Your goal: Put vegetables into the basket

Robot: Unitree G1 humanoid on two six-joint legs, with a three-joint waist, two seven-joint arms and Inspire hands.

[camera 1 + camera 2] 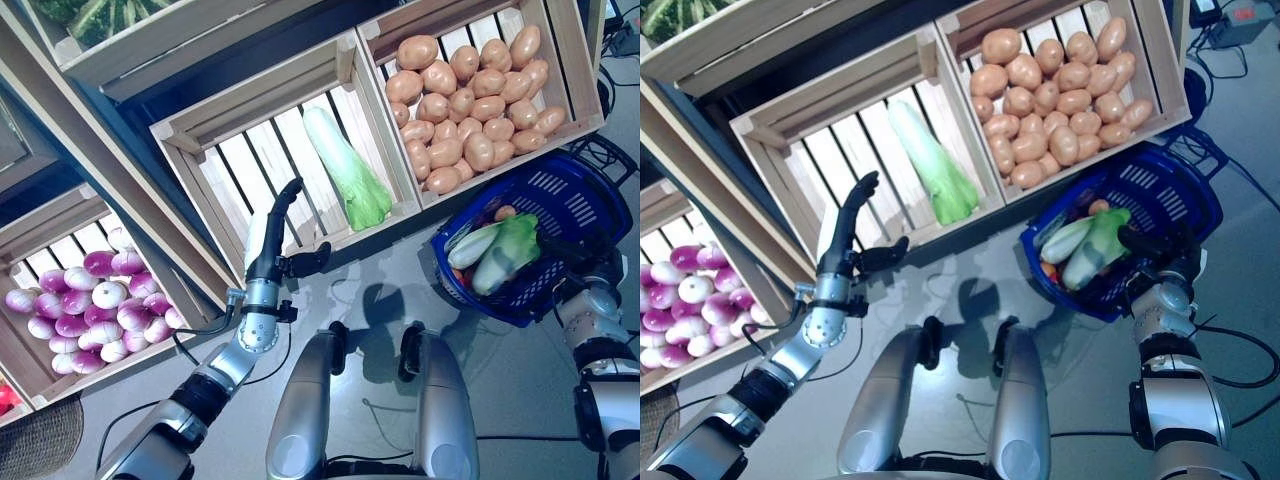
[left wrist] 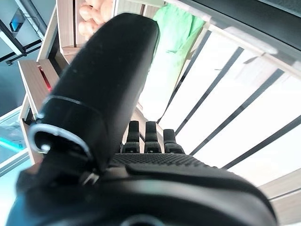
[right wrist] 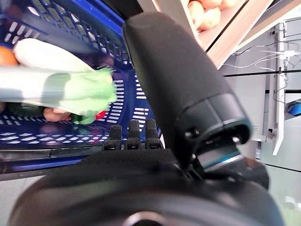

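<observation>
The blue basket (image 1: 590,185) stands on the floor at the right, below the stand. In it lie long green and white cabbages (image 1: 505,250) and a small orange vegetable (image 1: 505,212); the right wrist view also shows a cabbage (image 3: 70,89) and something red (image 3: 101,114). My right hand (image 1: 1155,245) is at the basket's near rim with straight fingers, also in its wrist view (image 3: 141,160). My left hand (image 1: 270,250) is open and empty, fingers straight, in front of the middle crate (image 1: 240,160). A long green and white cabbage (image 1: 345,165) lies in that crate past its fingers (image 2: 148,139).
The wooden stand slopes across the back with several crates: one at the right (image 1: 575,60) above the basket, one at the lower left (image 1: 30,240), and a shelf (image 1: 200,50) above. Grey floor (image 1: 380,290) lies between the stand and me.
</observation>
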